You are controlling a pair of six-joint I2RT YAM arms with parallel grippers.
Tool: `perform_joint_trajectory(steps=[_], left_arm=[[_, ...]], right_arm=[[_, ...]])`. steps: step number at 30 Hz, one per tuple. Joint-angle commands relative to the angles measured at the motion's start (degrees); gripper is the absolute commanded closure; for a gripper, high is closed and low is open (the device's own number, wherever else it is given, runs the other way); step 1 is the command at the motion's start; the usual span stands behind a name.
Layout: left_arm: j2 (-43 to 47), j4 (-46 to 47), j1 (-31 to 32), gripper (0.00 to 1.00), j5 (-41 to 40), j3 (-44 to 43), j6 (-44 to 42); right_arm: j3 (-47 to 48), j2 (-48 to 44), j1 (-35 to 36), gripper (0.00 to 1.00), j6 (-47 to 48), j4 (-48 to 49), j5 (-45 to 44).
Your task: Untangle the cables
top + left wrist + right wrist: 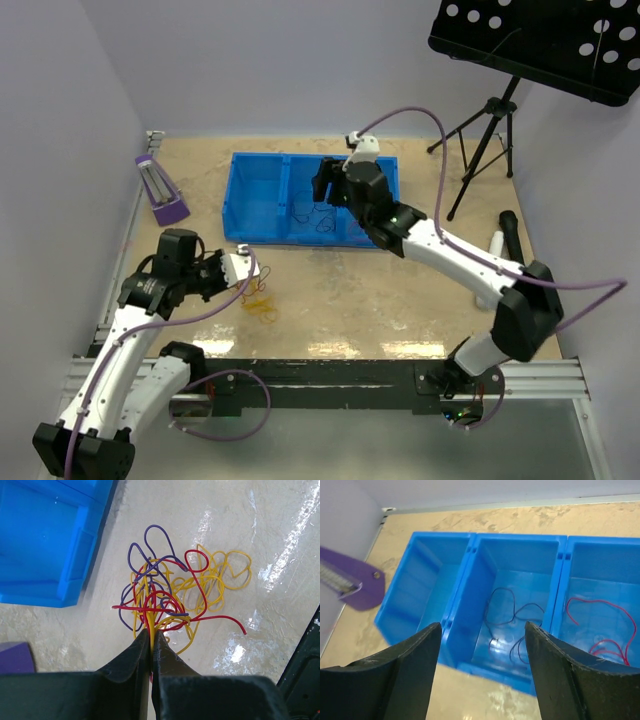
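L gripper (151, 641) pinches wire tangle (172, 592); R gripper (482, 630) apart over blue bin (470, 575). Risk: pulling tightens knots.

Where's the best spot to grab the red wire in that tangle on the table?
Grip the red wire by its loose tail, sticking out in the air, alone outside the tangle on the side away from the blue bin. Come straight down, jaws across it.

Glossy blue plastic bin (520, 555); worn, mottled surface (225, 510) with shiny patches; smooth-coated cables (159, 601); matt black fingers (125, 672).
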State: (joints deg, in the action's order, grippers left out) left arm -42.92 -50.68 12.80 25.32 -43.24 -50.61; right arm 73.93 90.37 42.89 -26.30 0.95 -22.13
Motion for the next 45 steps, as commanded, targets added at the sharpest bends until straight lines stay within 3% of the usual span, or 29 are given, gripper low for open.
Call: perform_joint_trajectory(steps=[1, 5, 10, 18, 25, 29, 32, 45], left_arm=[[-0.9, 2.7, -0.3, 0.92, 0.4, 0.3, 1.0], [-0.1, 4.8, -0.3, 0.92, -1.5, 1.1, 2.2], [-0.9, 5.0, -0.3, 0.92, -1.9, 0.6, 2.7], [-2.1, 4.6, -0.3, 0.92, -2.7, -0.2, 3.4], [-1.0, 4.1, -0.3, 0.92, -3.4, -0.3, 3.5], [-1.6, 3.7, -0.3, 0.92, -3.5, -0.5, 3.6], [-2.0, 3.6, -0.3, 0.92, -3.6, -0.5, 3.8], [-2.8, 4.4, -0.3, 0.92, -3.7, -0.2, 3.9]], right_arm=[[-9.6, -9.0, 5.4, 0.28, 2.7, 5.5, 6.0], [-21.4, -13.9, 12.8, 0.29, 3.5, 11.2, 13.5], [-29.1, -12.8, 19.2, 0.28, 3.3, 15.7, 18.9], [-23.8, 0.7, 23.3, 0.27, 4.2, 19.2, 22.0], [-15.2, 10.4, 23.5, 0.37, 6.5, 15.2, 23.2], [-12.3, 13.9, 23.5, 0.48, 6.9, 14.0, 22.9], [-11.8, 15.2, 23.5, 0.54, 6.9, 13.6, 22.8], [-18.6, 11.1, 23.5, 0.52, 5.8, 14.8, 21.3]])
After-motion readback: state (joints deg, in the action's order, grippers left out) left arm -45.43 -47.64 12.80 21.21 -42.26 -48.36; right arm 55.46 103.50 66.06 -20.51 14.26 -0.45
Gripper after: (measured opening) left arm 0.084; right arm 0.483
